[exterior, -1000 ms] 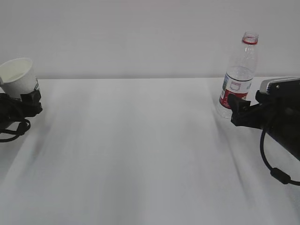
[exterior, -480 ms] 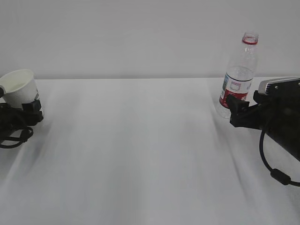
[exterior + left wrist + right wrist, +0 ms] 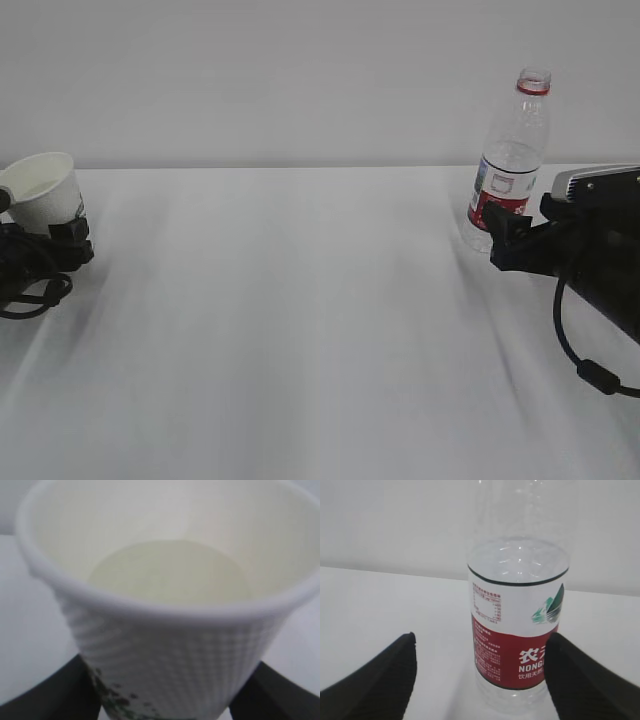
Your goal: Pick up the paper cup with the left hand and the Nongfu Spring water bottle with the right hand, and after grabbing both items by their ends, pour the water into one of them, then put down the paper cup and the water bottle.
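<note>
The paper cup point(image 3: 45, 190) is at the far left, tilted, and my left gripper point(image 3: 62, 225) is shut on its lower part. In the left wrist view the paper cup point(image 3: 170, 595) fills the frame, with a dark jaw against each lower side of it around my left gripper point(image 3: 162, 695). A pale disc shows deep inside; I cannot tell whether it is water. The Nongfu Spring water bottle point(image 3: 510, 160) stands upright and capless at the right, holding water point(image 3: 517, 565). My right gripper point(image 3: 481, 647) is open around its red label. The left finger point(image 3: 380, 680) is well clear and the right finger point(image 3: 580, 680) is at the label's edge.
A white table point(image 3: 300, 300) runs to a pale wall behind. Black cables point(image 3: 590, 370) trail from the left arm point(image 3: 30, 290) and hang in a loop from the right arm.
My left gripper has come down a little with the paper cup in it. The bottle and the right arm have hardly moved.
</note>
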Tool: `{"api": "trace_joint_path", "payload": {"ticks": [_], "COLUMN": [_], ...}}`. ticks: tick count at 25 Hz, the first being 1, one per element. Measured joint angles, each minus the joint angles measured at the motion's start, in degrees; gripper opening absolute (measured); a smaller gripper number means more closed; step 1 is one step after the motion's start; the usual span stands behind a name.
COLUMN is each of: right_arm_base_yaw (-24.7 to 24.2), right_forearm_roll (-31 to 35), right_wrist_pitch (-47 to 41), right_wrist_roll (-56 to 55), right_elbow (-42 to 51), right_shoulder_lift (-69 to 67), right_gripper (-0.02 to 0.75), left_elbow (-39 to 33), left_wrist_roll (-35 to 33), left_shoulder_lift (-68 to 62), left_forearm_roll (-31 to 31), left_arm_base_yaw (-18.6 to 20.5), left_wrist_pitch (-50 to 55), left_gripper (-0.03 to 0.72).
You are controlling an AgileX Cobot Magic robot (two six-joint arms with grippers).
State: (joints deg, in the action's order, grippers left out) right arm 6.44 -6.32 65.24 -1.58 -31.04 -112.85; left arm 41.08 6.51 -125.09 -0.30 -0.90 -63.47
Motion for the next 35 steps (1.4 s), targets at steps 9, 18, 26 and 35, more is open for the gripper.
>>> {"api": "trace_joint_path", "payload": {"ticks": [9,18,26,35], "right_arm_base_yaw": [0.0,0.0,0.0,0.0], "right_forearm_roll": [-0.1,-0.2,-0.7,-0.7], "right_wrist_pitch": [0.0,0.0,0.0,0.0], "right_wrist_roll": [-0.3,-0.3,-0.6,-0.8], "right_elbow": [0.0,0.0,0.0,0.2], "right_shoulder_lift": [0.0,0.0,0.1,0.1], "right_gripper": [0.595,0.594,0.594,0.594], "left_elbow": [0.0,0.2,-2.3,-9.1], "left_wrist_roll": [0.0,0.0,0.0,0.0], "left_shoulder_lift": [-0.1,-0.1,2.0,6.2], "left_forearm_roll": [0.0,0.0,0.0,0.0], "left_arm_base_yaw": [0.0,0.0,0.0,0.0], "left_wrist_pitch": [0.0,-1.9,-1.9,-2.0], "left_gripper": [0.578,0.685,0.685,0.676]}}
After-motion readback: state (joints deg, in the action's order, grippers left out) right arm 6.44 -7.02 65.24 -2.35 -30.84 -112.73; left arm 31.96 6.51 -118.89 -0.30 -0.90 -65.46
